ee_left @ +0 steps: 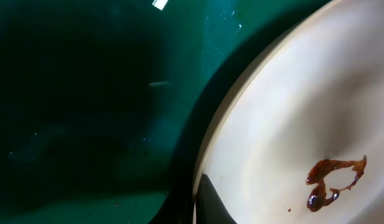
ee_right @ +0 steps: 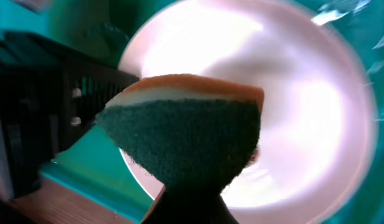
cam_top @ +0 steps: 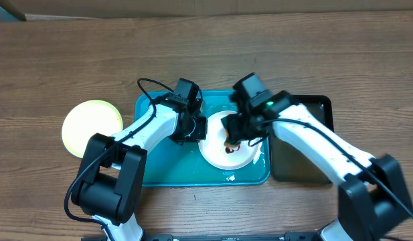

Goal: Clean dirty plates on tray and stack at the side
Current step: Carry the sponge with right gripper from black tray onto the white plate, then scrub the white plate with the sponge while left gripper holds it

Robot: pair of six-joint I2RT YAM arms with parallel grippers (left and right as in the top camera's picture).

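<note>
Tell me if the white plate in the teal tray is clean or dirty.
Dirty: the white plate carries a brown smear near its centre.

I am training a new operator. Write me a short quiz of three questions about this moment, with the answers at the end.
1. Choose one. What does the right gripper hold?
A) a sponge
B) a cloth
C) a fork
2. True or false: the yellow-green plate lies on the teal tray.
3. Fill the gap: the brown smear is on the ___ plate.

Key
1: A.
2: False. It lies on the table, left of the tray.
3: White. The smear is at the middle of the white plate, which sits on the tray.
</note>
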